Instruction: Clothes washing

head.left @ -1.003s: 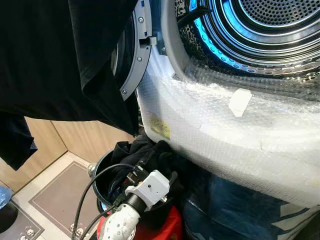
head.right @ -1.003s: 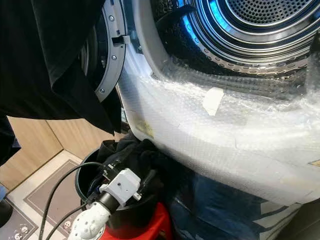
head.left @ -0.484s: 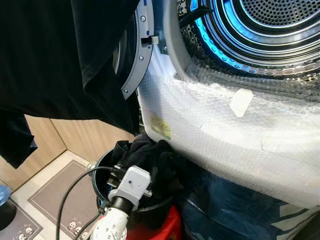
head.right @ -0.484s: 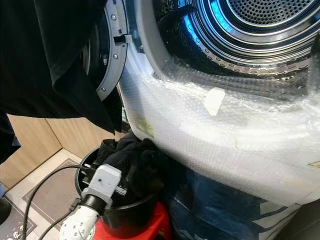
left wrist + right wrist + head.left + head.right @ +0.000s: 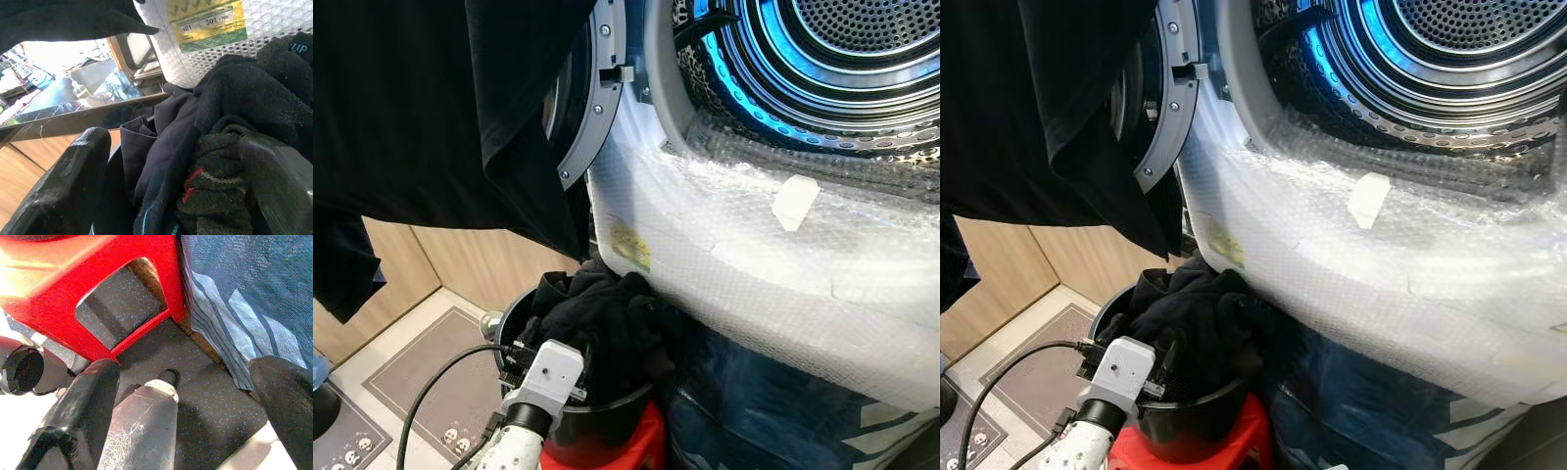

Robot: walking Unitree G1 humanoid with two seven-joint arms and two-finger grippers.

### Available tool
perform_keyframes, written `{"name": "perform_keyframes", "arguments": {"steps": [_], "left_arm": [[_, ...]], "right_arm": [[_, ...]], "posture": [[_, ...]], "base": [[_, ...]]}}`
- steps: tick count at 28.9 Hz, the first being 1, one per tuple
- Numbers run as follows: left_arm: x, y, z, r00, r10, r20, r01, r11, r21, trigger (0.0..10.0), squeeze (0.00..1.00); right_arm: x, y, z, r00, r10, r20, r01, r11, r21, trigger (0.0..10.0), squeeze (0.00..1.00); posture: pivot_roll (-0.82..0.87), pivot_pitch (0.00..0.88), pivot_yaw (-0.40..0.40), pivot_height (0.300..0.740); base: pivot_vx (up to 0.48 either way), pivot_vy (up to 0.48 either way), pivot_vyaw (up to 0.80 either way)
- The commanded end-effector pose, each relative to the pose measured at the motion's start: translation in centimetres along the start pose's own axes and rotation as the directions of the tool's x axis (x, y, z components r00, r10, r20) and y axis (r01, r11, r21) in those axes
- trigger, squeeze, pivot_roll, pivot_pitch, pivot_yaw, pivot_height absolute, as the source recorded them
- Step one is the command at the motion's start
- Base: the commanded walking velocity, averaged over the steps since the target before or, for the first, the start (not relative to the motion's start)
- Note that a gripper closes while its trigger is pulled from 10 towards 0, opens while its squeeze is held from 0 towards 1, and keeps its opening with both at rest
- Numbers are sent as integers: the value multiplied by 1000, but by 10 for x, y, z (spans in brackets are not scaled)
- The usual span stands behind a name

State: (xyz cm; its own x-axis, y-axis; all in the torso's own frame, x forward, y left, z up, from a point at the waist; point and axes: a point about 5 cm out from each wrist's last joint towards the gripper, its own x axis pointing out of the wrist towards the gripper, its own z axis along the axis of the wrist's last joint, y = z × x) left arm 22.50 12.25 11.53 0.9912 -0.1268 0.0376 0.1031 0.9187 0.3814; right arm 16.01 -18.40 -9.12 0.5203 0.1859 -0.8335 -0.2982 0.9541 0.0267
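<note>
Sliding back toward bucket's near-left rim: left gripper, fingers apart, empty, facing dark clothes heaped in black bucket. Looks like lining up grab. Right gripper idle, fingers apart, near red stool. Washer drum open.

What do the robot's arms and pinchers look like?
The left arm is silvery white with tiny holes, and ends in a pale grey box with plugs. A black cable loops from it. The left gripper and right gripper each have two thick, shiny black fingers.

Black clothes, black bucket, red stool, blue-lit drum
</note>
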Motion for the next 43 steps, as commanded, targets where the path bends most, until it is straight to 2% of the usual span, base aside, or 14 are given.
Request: {"name": "perform_keyframes", "arguments": {"steps": [1,4,6,11,14,20,26,30,32,33,34,35,43], "left_arm": [[-2,1,0,1000,7,-13,-7,1000,4,10000,0],[-4,0,-2,1000,-3,-17,3,1000,-8,10000,0],[-14,2,-13,999,-27,-42,24,998,-63,10000,0],[-15,2,-16,998,-38,-48,35,997,-71,10000,0],[-4,10,-26,997,-45,-67,37,993,-110,10000,0],[0,11,-25,996,-66,-55,59,991,-124,10000,0],[12,10,-36,984,-161,-69,149,976,-159,10000,0],[15,5,-39,974,-214,-75,197,962,-190,10000,0],[15,3,-39,970,-232,-75,214,957,-196,9686,0],[15,1,-38,967,-249,-61,232,952,-201,3843,0],[15,1,-38,966,-253,-58,236,949,-212,3843,0],[15,0,-38,964,-258,-56,240,944,-225,0,0],[14,-2,-36,954,-298,-31,284,932,-225,0,0]], "right_arm": [[0,1,1,1000,9,-5,-9,1000,-11,10000,0],[0,0,1,1000,11,-8,-11,1000,-18,10000,0],[1,1,3,1000,19,-10,-20,999,-36,10000,0],[1,1,4,1000,21,-10,-21,999,-39,10000,0],[0,-3,4,1000,8,-5,-8,1000,-28,10000,0],[-1,-5,2,1000,1,-7,-1,1000,-21,10000,0],[-2,-6,-1,1000,-5,-10,4,1000,-14,10000,0],[-2,-8,-1,1000,-10,-6,10,1000,-11,10000,0],[-3,-8,-1,1000,-11,-5,11,1000,-10,10000,0],[-3,-9,-1,1000,-15,-5,15,1000,-9,10000,0],[-3,-10,-1,1000,-18,-4,18,1000,-6,10000,0],[-3,-10,-1,1000,-20,-4,20,1000,-3,10000,0],[-4,-8,-5,1000,-22,-10,22,1000,9,10000,0]], "posture": [[123,17,-10,740],[134,20,-17,740],[143,23,-26,740],[143,23,-26,740],[123,16,-22,740],[112,11,-21,740],[94,6,-23,740],[82,4,-22,740],[79,4,-20,740],[74,3,-17,740],[74,3,-17,740],[73,3,-15,740],[73,7,-6,740]], "base": [[0,0,0],[0,0,0],[0,0,0],[0,0,0],[0,0,0],[0,0,0],[0,0,0],[0,0,0],[0,0,0],[0,0,0],[0,0,0],[0,0,0],[0,0,0]]}}
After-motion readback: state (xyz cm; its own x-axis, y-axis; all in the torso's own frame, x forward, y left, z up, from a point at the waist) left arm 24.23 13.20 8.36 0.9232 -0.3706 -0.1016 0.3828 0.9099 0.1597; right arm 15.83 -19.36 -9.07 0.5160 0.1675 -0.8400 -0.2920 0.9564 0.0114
